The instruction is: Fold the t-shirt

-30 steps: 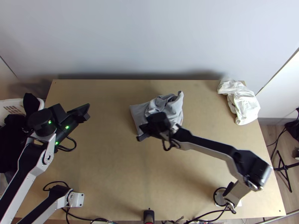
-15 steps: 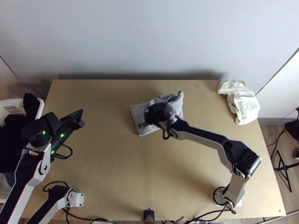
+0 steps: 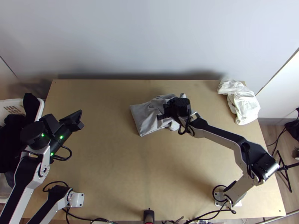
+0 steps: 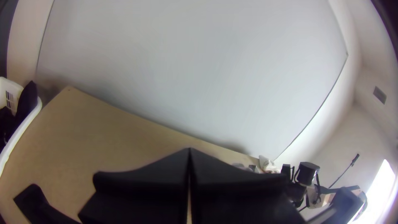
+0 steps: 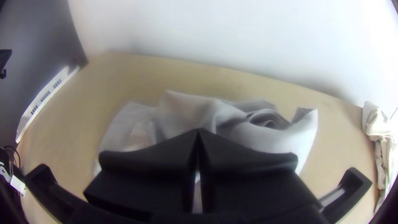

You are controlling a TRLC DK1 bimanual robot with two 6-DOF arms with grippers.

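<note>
The grey t-shirt point(image 3: 144, 116) lies near the table's middle, its left part flat with a straight edge, its right part bunched. Over the bunched part is my right gripper point(image 3: 160, 115), hiding some of the cloth. In the right wrist view the right gripper point(image 5: 198, 135) is shut in front of the t-shirt point(image 5: 265, 132), which shows raised, loose folds; no cloth can be made out between its fingers. My left gripper point(image 3: 79, 118) stands apart from the shirt over the table's left side. From its own wrist the left gripper point(image 4: 189, 153) appears shut with nothing held.
A crumpled white cloth point(image 3: 243, 102) lies at the table's back right corner. Beyond the left edge stands a white basket point(image 3: 11, 105) with dark cloth. A wall rises behind the table point(image 3: 104, 168); bare tabletop extends in front of the shirt.
My right gripper has moved rightward over the t-shirt, uncovering more of its left part. The left gripper has shifted slightly left and toward the table's near edge.
</note>
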